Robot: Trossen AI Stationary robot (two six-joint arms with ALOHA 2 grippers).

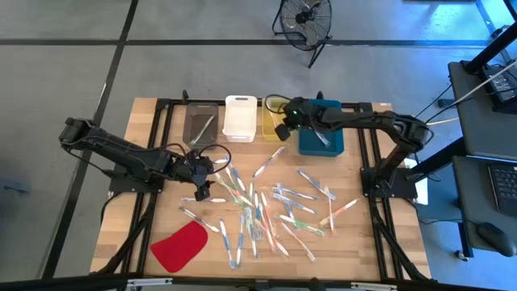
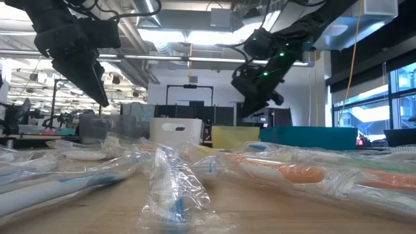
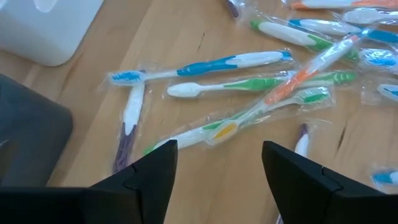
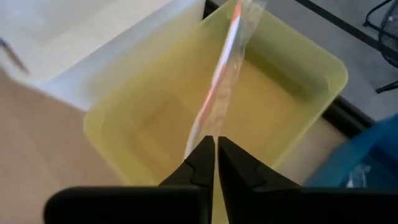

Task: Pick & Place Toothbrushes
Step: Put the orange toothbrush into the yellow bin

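Many wrapped toothbrushes (image 1: pixel 266 206) lie scattered on the wooden table, seen close up in the left wrist view (image 3: pixel 249 87). My left gripper (image 3: pixel 219 152) hovers open above the left part of the pile (image 1: pixel 203 184), with nothing between its fingers. My right gripper (image 4: pixel 216 146) is at the far side of the table (image 1: pixel 284 129), shut on a wrapped toothbrush with an orange stripe (image 4: pixel 221 68), over the yellow bin (image 4: pixel 292 106). My right gripper pinches one end of the wrapped orange-striped toothbrush (image 4: pixel 208 124) between its two fingertips. The toothbrush runs on from the fingers roughly in line with them. It is lifted clear, over the opening of the yellow bin.
Along the far edge stand a clear grey bin (image 1: pixel 200 123), a white bin (image 1: pixel 240 117), the yellow bin (image 1: pixel 271 113) and a blue bin (image 1: pixel 323 139). A flat red piece (image 1: pixel 179 245) lies at the near left. Black frame rails (image 1: pixel 161 121) edge the table.
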